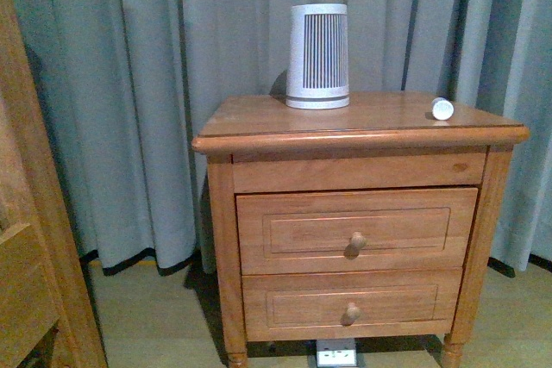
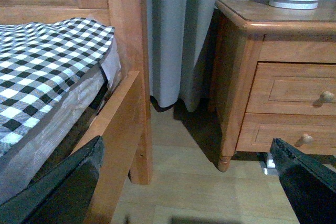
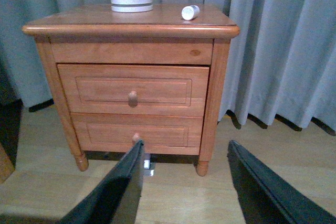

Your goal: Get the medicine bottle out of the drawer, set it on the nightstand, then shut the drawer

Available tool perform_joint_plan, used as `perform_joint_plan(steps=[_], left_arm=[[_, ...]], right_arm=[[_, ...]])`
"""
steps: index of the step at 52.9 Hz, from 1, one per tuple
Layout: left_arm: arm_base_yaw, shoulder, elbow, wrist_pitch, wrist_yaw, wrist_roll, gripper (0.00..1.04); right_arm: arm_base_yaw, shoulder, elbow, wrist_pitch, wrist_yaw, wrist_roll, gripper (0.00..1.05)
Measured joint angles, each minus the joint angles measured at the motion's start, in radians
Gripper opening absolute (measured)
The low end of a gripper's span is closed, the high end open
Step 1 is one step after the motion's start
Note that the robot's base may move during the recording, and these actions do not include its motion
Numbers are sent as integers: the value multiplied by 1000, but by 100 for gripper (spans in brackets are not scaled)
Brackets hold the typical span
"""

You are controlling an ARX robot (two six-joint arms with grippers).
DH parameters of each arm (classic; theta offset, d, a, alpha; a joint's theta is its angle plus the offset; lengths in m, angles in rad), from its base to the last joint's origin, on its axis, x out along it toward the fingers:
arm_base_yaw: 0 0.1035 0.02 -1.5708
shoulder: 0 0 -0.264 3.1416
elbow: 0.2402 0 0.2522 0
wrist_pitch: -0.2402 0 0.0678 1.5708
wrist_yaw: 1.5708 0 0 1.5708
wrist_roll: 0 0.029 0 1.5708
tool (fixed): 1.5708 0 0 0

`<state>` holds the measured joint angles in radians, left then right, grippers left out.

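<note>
The medicine bottle (image 1: 442,109) lies on its side near the right front corner of the nightstand (image 1: 362,137), well apart from the ribbed white device (image 1: 318,56). The drawer (image 1: 355,230) looks pushed in, though a slight gap can't be ruled out. Both the left gripper (image 2: 184,192) and right gripper (image 3: 184,192) hang apart, empty. The bottle is probably light, smooth and prone to rolling; pinch across its body.

no readable txt, no labels, brands, nos. or signs anywhere in 3 views
</note>
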<state>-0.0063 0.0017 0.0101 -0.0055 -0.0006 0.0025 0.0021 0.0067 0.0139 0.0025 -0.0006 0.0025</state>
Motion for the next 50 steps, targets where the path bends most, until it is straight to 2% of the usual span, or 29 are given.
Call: perform_joint_plan(steps=[14, 50], left_arm=[[0, 0, 0, 0, 0, 0, 98], [0, 0, 0, 0, 0, 0, 98]], right_arm=[[0, 0, 0, 0, 0, 0, 98], [0, 0, 0, 0, 0, 0, 98]])
